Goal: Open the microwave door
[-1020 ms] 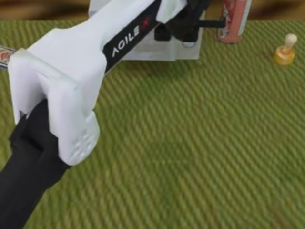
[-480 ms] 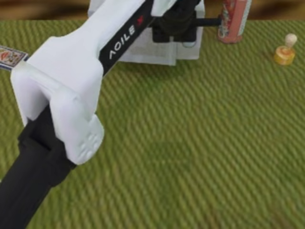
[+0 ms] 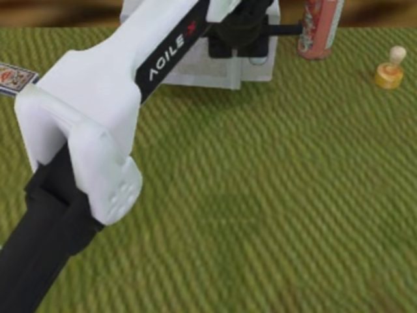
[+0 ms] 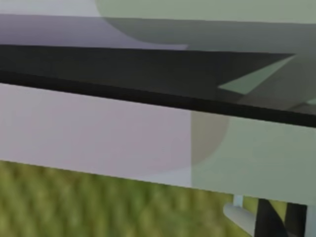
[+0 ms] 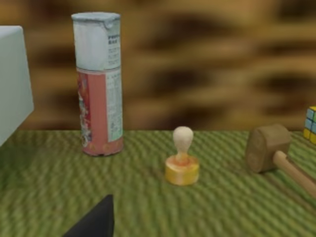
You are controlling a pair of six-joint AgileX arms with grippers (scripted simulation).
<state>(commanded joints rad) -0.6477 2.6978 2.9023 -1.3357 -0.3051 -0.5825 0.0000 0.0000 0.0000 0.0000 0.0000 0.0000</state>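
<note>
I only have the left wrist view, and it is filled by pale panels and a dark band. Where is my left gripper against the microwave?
Observer: In the top view the left gripper is at the microwave front, beside the mesh-windowed microwave door.
Operator: Anything close on the right?
Observer: A tall red can stands upright just right of the microwave. Farther right is a yellow stamp.
Operator: And the right arm?
Observer: It is absent from the top view. Its wrist view faces the can, with a wooden mallet nearby.

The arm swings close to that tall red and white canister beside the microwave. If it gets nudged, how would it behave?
The canister stands upright, tall on a narrow base, so a push near its top would probably tip it. Being round, it may then roll across the green mat. Its smooth printed wall looks fairly slippery.
</note>
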